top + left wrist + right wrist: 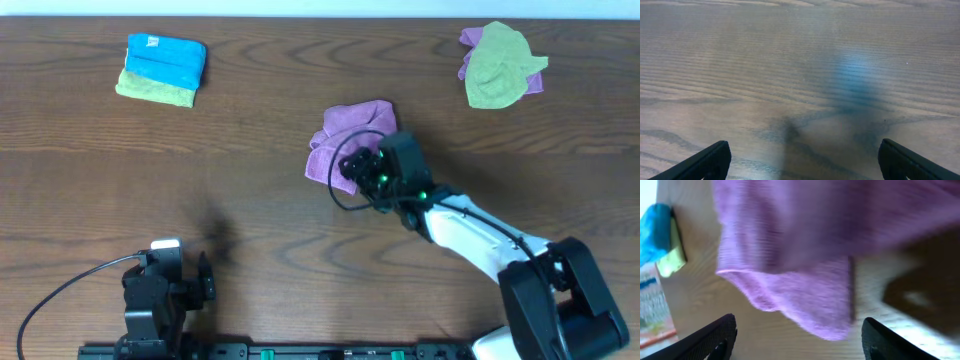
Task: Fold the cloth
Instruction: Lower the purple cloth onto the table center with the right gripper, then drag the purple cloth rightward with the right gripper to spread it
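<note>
A purple cloth (345,135) lies loosely bunched and partly folded near the table's middle. It fills the top of the right wrist view (805,245), one layer lying over another. My right gripper (352,172) is open and empty at the cloth's near edge; in the right wrist view (799,340) its fingertips sit just short of the cloth's lower corner. My left gripper (180,285) rests at the front left, far from the cloth. In the left wrist view (802,160) it is open over bare wood.
A folded blue cloth on a folded green one (162,70) sits at the back left, also at the left edge of the right wrist view (660,235). A crumpled green cloth over a purple one (500,65) lies at the back right.
</note>
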Robot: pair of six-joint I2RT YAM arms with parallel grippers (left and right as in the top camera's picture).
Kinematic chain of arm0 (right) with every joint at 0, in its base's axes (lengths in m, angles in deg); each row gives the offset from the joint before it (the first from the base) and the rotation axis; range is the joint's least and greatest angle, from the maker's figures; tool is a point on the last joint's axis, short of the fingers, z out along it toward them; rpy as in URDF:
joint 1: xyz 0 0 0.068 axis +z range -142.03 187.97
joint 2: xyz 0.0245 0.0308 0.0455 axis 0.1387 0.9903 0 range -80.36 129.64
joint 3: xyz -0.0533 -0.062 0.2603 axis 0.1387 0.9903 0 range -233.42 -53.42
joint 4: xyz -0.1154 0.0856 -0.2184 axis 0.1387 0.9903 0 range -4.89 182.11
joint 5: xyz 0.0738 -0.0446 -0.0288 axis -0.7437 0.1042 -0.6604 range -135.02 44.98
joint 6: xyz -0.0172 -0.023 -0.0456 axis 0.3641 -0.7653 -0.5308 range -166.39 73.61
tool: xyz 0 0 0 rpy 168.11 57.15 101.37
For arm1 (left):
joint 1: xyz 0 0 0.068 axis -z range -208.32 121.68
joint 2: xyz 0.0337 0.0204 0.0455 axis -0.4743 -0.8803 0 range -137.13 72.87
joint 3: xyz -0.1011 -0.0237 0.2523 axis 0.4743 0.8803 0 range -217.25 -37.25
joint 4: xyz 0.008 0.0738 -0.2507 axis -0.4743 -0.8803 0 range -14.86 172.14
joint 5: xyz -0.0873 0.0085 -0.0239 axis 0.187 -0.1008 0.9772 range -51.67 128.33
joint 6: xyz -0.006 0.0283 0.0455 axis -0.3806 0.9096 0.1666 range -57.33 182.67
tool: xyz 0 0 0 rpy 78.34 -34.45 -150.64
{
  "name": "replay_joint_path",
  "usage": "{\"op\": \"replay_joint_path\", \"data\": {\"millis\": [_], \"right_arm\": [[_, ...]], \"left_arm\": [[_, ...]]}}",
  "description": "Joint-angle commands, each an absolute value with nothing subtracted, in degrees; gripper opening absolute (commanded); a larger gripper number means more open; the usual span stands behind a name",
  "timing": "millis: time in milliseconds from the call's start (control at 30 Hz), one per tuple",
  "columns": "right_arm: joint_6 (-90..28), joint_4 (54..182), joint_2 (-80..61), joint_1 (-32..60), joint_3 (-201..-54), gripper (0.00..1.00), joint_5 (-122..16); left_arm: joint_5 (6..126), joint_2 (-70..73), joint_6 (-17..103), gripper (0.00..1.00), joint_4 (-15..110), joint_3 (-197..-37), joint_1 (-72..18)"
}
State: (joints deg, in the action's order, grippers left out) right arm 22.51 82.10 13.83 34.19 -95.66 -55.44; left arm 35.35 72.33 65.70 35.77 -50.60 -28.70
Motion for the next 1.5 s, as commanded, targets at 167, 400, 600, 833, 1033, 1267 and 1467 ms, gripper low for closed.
{"op": "replay_joint_path", "data": {"millis": [167,400,600,833,1033,1267,1467], "right_arm": [[26.25,80.66,12.89,34.41,-94.13,0.77,-46.63],[26.23,75.59,12.89,34.06,-94.13,0.72,-39.81],[26.21,75.46,12.92,33.10,-94.13,0.68,-37.54],[26.16,75.41,13.31,32.05,-94.13,0.63,-34.57],[26.19,71.39,16.30,31.77,-94.13,0.62,-34.98],[26.21,67.70,19.58,31.77,-94.13,0.61,-36.25],[26.21,67.59,20.39,31.70,-94.13,0.23,-36.45]], "left_arm": [[35.35,72.66,66.35,0.95,33.52,-48.28,-29.05],[35.35,72.66,66.35,0.95,33.52,-48.28,-29.05],[35.35,72.66,66.35,0.95,33.52,-48.28,-29.05],[35.35,72.66,66.35,0.95,33.52,-48.28,-29.05],[35.35,72.66,66.35,0.95,33.52,-48.28,-29.05],[35.35,72.66,66.35,0.95,33.52,-48.28,-29.05],[35.35,72.66,66.35,0.95,33.52,-48.28,-29.05]]}}
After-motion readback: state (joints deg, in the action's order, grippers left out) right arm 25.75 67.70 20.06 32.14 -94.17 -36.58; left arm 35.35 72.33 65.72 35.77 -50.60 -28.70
